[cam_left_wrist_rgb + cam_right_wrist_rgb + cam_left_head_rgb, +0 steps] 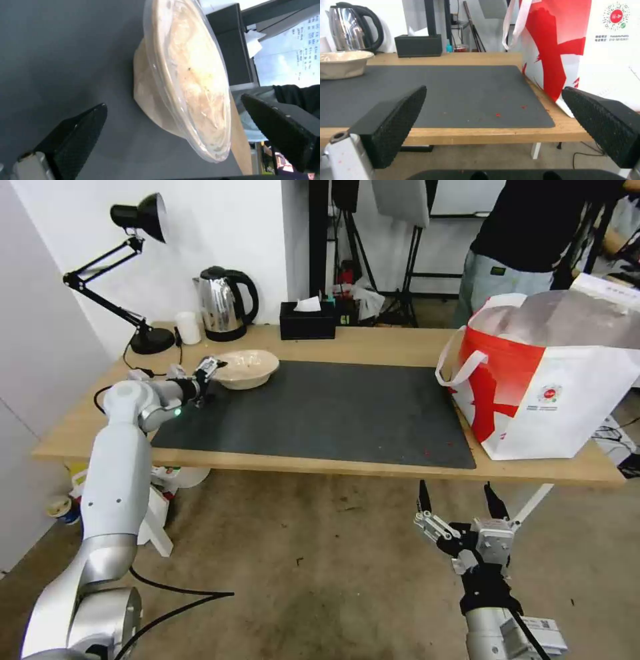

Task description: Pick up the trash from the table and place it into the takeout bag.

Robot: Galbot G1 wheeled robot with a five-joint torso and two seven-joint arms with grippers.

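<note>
left hand (208, 369) (fingers spread) sits at the beige bowl's (247, 368) rim on the mat.

Your bench (373, 347) is a long light-wood top carrying a big dark grey mat (333, 410) across its middle. On the mat's far left corner sits a shallow beige bowl (247, 368). Along the back edge you have a black desk lamp (137, 273), a small white cup (188, 327), a steel kettle (225, 304) and a black tissue box (307, 321). At the right end stands the white takeout bag (547, 380) with its red splash, just beside the mat. A few red specks (497, 114) lie on the mat's near right corner.
</note>
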